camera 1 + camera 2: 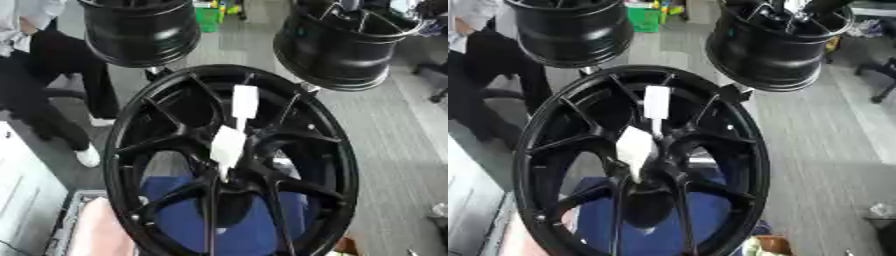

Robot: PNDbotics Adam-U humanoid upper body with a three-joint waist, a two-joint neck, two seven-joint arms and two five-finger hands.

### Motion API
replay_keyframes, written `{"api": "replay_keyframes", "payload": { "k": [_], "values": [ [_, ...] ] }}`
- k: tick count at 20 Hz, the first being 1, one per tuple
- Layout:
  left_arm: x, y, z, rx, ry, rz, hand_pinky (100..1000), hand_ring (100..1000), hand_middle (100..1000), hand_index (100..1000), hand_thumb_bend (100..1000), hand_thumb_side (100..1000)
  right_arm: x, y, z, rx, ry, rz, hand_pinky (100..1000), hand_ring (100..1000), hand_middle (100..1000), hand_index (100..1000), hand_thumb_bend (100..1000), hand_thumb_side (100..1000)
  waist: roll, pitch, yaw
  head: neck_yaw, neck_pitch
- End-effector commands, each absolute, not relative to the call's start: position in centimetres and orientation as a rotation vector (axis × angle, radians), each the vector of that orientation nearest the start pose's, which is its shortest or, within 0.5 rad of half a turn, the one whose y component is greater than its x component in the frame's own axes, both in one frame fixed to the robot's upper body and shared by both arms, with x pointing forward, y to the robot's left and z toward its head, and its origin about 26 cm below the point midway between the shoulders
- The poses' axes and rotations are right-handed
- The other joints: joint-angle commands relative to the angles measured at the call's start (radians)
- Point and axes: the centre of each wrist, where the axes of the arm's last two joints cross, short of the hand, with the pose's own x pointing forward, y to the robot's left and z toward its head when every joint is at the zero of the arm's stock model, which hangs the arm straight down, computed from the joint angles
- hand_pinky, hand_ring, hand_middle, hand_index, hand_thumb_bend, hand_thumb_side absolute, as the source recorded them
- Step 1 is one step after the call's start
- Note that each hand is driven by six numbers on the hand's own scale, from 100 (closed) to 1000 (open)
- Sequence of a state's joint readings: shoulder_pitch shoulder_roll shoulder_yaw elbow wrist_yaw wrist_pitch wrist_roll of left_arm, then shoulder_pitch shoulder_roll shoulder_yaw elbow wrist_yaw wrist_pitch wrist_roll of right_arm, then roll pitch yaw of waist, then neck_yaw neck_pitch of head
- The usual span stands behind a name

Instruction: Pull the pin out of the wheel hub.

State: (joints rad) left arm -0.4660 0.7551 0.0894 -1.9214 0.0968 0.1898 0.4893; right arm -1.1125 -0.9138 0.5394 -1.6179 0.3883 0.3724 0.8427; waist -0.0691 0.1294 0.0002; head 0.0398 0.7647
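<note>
A large black wheel hub [131, 150] with thin spokes lies face up and fills the middle of both views. At its centre sits a white piece [227, 145]. A thin stem of its own holds a second white, rectangular piece [245, 101] just above. I cannot tell which part of this is the pin. Neither of my hands shows in either view.
Two more black wheels hang or stand behind, one at the upper left [140, 32] and one at the upper right [341, 47]. A blue object [249, 222] lies behind the hub's lower spokes. A pinkish shape [96, 230] is at the lower left. Grey floor [394, 150] stretches to the right.
</note>
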Motion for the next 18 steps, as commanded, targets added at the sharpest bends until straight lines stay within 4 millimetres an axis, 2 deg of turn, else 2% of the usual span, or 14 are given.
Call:
{"api": "replay_keyframes", "payload": {
  "k": [1,6,18],
  "values": [
    [30.3,33.0,30.8,0.818,-2.318,-0.041,653,630,585,739,533,548,36.9,-21.9,37.7,-0.774,-1.166,1.693,904,897,890,935,100,494,0.006,-0.017,-0.002,-0.005,0.005],
    [30.4,32.9,30.8,0.813,-2.319,-0.045,653,630,585,739,532,549,38.5,-19.9,36.6,-0.700,-1.148,1.749,903,895,887,931,100,573,0.006,-0.018,-0.001,-0.009,0.005],
    [30.5,32.8,30.7,0.801,-2.316,-0.051,654,629,585,738,530,550,39.8,-17.0,35.1,-0.611,-1.135,1.830,904,896,880,934,132,607,0.002,-0.015,0.005,-0.014,-0.004]
  ]
}}
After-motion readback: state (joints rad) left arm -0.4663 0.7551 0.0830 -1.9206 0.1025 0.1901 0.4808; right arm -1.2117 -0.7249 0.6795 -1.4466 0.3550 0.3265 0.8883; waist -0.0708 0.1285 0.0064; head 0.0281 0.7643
